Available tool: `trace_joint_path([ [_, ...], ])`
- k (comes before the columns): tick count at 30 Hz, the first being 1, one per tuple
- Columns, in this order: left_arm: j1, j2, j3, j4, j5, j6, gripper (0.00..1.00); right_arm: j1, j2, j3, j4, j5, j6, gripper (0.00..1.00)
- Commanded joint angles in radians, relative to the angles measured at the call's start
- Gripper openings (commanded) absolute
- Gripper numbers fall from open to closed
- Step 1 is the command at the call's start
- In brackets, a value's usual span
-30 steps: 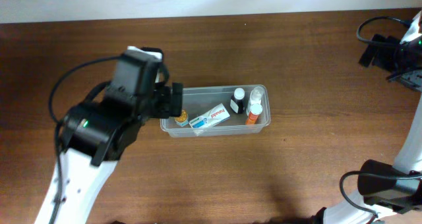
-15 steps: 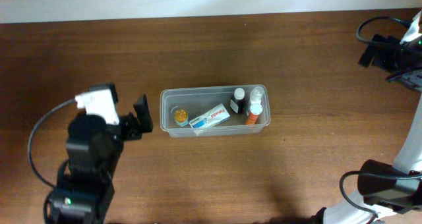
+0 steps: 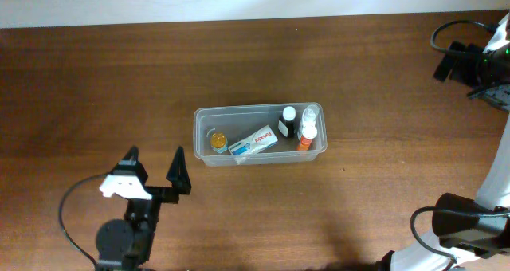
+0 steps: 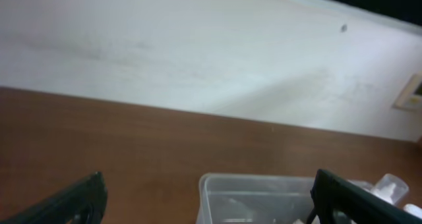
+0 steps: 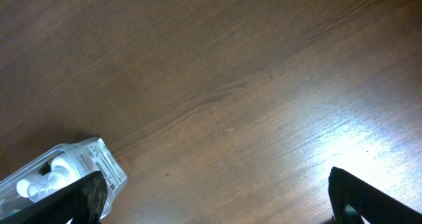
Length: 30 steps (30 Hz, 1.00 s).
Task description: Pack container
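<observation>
The clear, rounded-cornered rectangular plastic container (image 3: pixel 239 108) is seen on the brown wooden table (image 3: pixel 335 56), ahead of the left claw (image 3: pixel 155 161) and well apart from it. That claw is held wide open and empty, as is the right claw (image 5: pixel 216 184). Small white-capped bottles (image 3: pixel 307 131) and a white carton (image 3: pixel 253 141) are laid inside, so packing is judged nearly finished.

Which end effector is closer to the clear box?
Left. The left end effector sits just below-left of the container; the right end effector is far off, upper right.
</observation>
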Motion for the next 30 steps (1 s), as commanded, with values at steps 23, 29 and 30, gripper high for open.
trace_joint_path([
  [23, 0.100, -0.299, -0.211, -0.129, 0.013, 0.059, 0.99, -0.002, -0.028, 0.015, -0.006, 0.008, -0.007, 0.98],
  [29, 0.100, -0.299, -0.210, -0.170, -0.001, 0.110, 0.99, -0.002, -0.028, 0.015, -0.006, 0.008, -0.007, 0.98],
  [30, 0.100, -0.299, -0.210, -0.169, 0.001, 0.110, 0.99, -0.002, -0.028, 0.015, -0.006, 0.008, -0.007, 0.98],
])
